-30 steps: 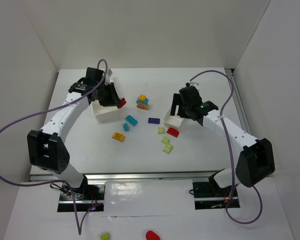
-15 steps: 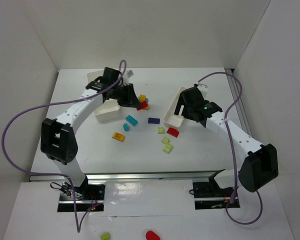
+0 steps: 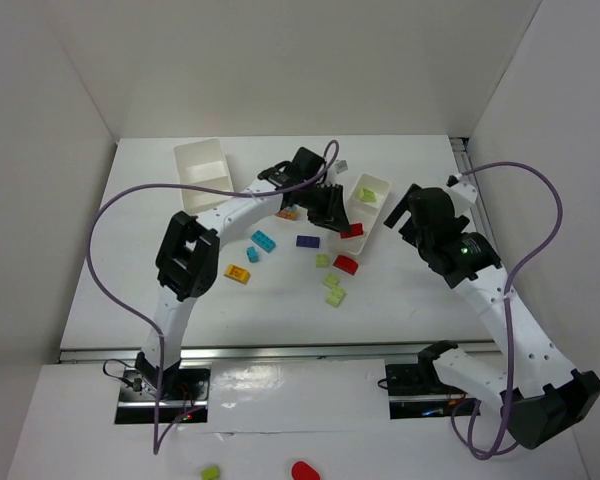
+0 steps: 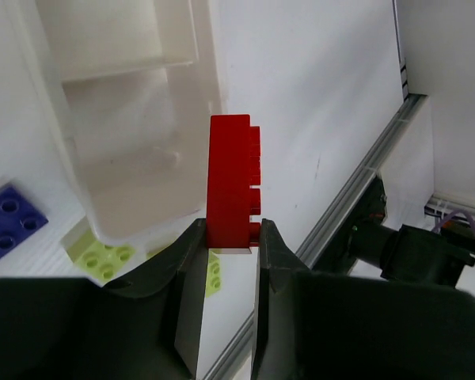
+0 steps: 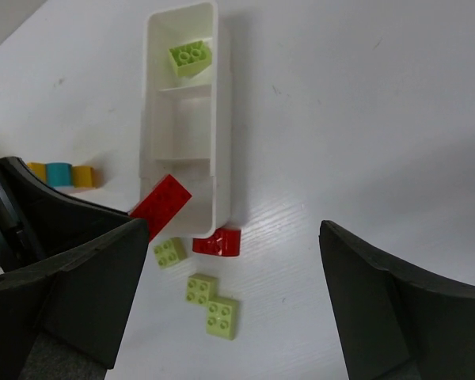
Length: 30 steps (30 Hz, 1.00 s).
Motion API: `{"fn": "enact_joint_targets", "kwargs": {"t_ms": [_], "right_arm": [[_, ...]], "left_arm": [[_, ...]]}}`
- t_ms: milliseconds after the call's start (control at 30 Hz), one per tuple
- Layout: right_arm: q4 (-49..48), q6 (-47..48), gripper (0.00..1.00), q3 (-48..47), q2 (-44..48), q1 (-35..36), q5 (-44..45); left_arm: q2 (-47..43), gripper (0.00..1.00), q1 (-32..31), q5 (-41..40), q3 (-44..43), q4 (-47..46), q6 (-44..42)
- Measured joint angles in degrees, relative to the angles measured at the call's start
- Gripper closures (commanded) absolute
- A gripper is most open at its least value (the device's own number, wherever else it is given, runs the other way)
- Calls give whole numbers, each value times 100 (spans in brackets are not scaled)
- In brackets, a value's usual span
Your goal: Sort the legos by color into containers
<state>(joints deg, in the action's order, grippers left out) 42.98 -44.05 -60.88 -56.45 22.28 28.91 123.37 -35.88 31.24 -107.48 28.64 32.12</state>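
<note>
My left gripper [image 3: 342, 224] is shut on a long red brick [image 4: 231, 178] and holds it over the near end of the long divided tray [image 3: 372, 186]. The brick also shows in the right wrist view [image 5: 160, 204], at the tray's [image 5: 223, 119] near left wall. One lime brick [image 5: 191, 57] lies in the tray's far compartment. My right gripper [image 3: 417, 213] is open and empty, to the right of the tray. Loose on the table are a rounded red brick [image 3: 346, 264], lime bricks [image 3: 334, 289], a purple brick [image 3: 307, 241], cyan bricks [image 3: 263, 240] and a yellow brick [image 3: 237, 272].
A white bin [image 3: 202, 170] stands at the back left. A small yellow and cyan stack [image 5: 59, 174] sits behind my left arm. White walls enclose the table. A lime bit and a red bit [image 3: 304, 469] lie outside, in front of the arm bases.
My left arm swung right from the white bin to the tray, carrying the red brick. My right gripper drew back right, away from the tray.
</note>
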Motion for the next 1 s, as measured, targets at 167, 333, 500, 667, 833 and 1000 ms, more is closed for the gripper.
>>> {"fn": "enact_joint_targets", "kwargs": {"t_ms": [167,333,500,667,833,1000], "right_arm": [[278,-28,4,0,-42,-44,57],[299,-20,4,0,-33,-44,-2],[22,225,7,332,-24,-42,-494],[-411,625,5,1117,-337,166,-1377],[-1025,852,6,1847,-741,708,-1921],[-1683,1121,8,2159,-1099,1244,-1816]], "left_arm": [[481,31,-76,-192,-798,295,-31],[590,0,-81,-332,-1141,551,-81],[527,8,-79,-466,-1305,870,-203],[-55,22,39,-726,-1080,1156,-328],[-1233,24,684,-911,-573,1200,-326],[-2286,25,1355,-1248,-7,1051,-306]]}}
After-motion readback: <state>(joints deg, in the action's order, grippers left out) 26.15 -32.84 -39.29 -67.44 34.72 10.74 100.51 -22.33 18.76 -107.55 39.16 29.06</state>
